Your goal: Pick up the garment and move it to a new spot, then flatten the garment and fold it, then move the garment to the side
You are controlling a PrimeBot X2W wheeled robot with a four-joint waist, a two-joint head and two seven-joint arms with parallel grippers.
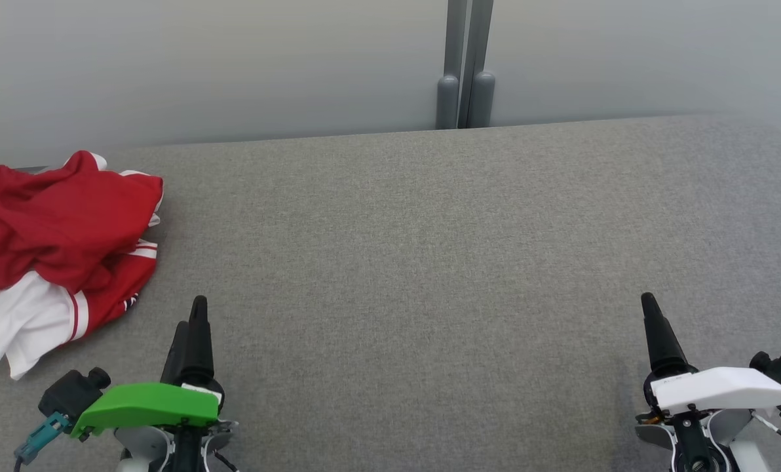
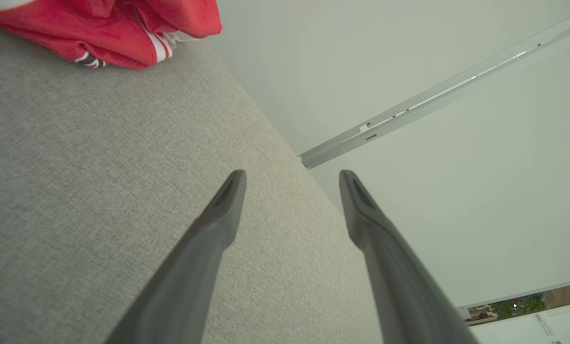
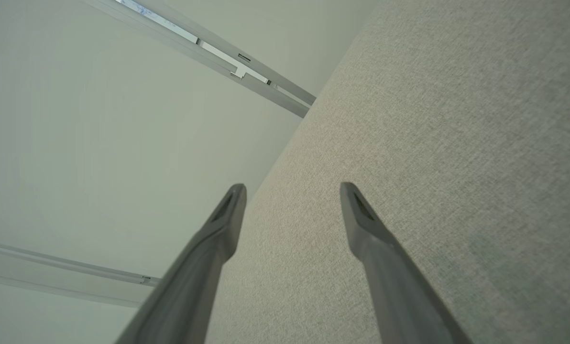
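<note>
Between the fingers [image 2: 218,224] of the left gripper [image 2: 292,174] nothing is being held: the two dark fingers are standing wide apart and are pointing along the grey cloth surface [image 1: 430,262]. They are not touching it. The fingers of the right gripper [image 3: 292,186] are showing the same wide gap and are likewise gripping nothing. Ahead of the left fingertips and off to their outer side, the garment [image 1: 56,223] is lying in a crumpled red-and-white heap, near that gripper but apart from it. It is lying well apart from the right fingers, across the width of the surface. The two grippers are sitting spread to either side, probably so that the stretch between them is serving as the new spot for flattening and folding. The jaws are standing wide presumably because loose, bunched fabric calls for a deep bite. The pick-up is judged not yet begun, and the left arm is judged the better placed for the first reach. Beyond both sets of fingertips, a pale wall [image 1: 233,59] and a grey post [image 1: 466,65] are bounding the far edge.
</note>
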